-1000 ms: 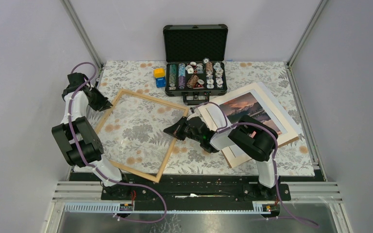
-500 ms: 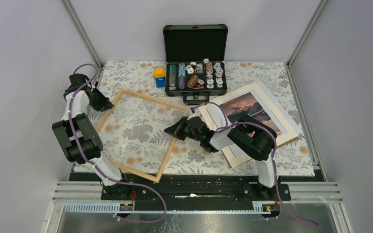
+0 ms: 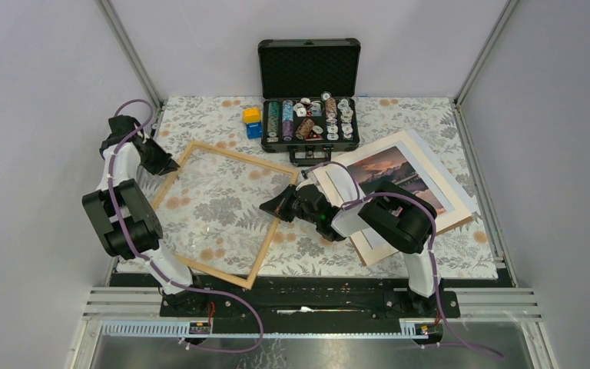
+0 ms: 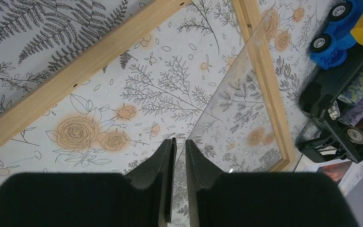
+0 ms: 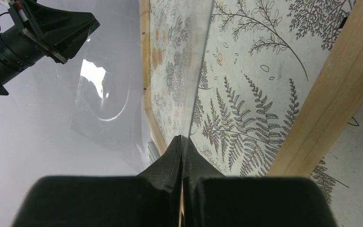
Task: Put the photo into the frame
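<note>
The light wooden frame (image 3: 238, 157) lies flat on the floral cloth, left of centre, with nothing inside it. A clear pane (image 4: 236, 118) hangs tilted over it, stretched between both grippers. My right gripper (image 3: 265, 206) is at the frame's right bar (image 5: 340, 94), shut on the pane's edge (image 5: 183, 138). My left gripper (image 3: 170, 164) is at the frame's far left corner. Its fingers (image 4: 168, 156) stand a narrow gap apart around the pane's corner (image 4: 180, 142). The sunset photo (image 3: 388, 171) lies on a stack of sheets at the right, partly hidden by the right arm.
An open black case (image 3: 309, 115) full of poker chips stands at the back centre. A blue and yellow toy (image 3: 253, 121) sits at its left. The sheets under the photo reach close to the table's right edge (image 3: 461, 207).
The left arm has shifted very slightly near the frame's far left corner. The right arm, the pane and the photo stay where they were.
</note>
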